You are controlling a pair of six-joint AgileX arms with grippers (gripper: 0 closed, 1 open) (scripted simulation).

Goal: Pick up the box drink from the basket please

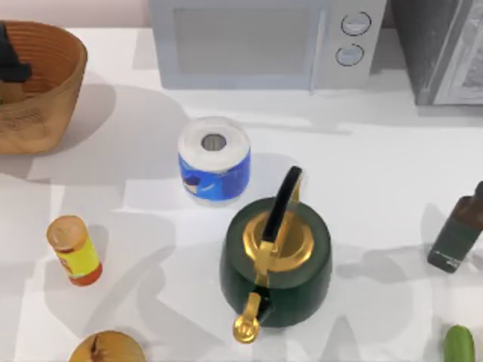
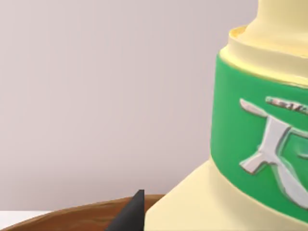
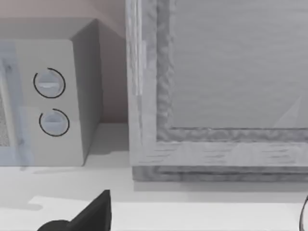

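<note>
- The basket (image 1: 34,90) sits at the far left of the table, well to the left of the kettle (image 1: 275,260), and everything the task needs is there.
- The left gripper (image 1: 11,64) shows as a dark shape over the basket's inside, by its left edge in the top view; whether its fingers are apart or clamped on anything I cannot tell.
- In the left wrist view the box drink (image 2: 250,144) stands very close in front of that gripper: a pale yellow carton with a green band, upright, its long axis running up out of the basket, whose brown rim (image 2: 72,214) curves just below.
- One dark fingertip (image 2: 130,214) pokes up just beside the carton's lower edge, touching or nearly so; I cannot tell which.
- So the carton lies straight ahead of the left gripper and slightly to one side, and the left arm is plainly the nearer one.
- As I judge it, the coming move turns on the fingers straddling the carton's flat sides before it goes up clear of the rim.
- Between basket and kettle stand a paper roll (image 1: 214,160) and a yellow bottle (image 1: 74,250), both well apart from the basket.
- The right gripper (image 3: 86,216) is parked far to the kettle's right, facing the big grey box right of the microwave; its finger state is also unclear.
</note>
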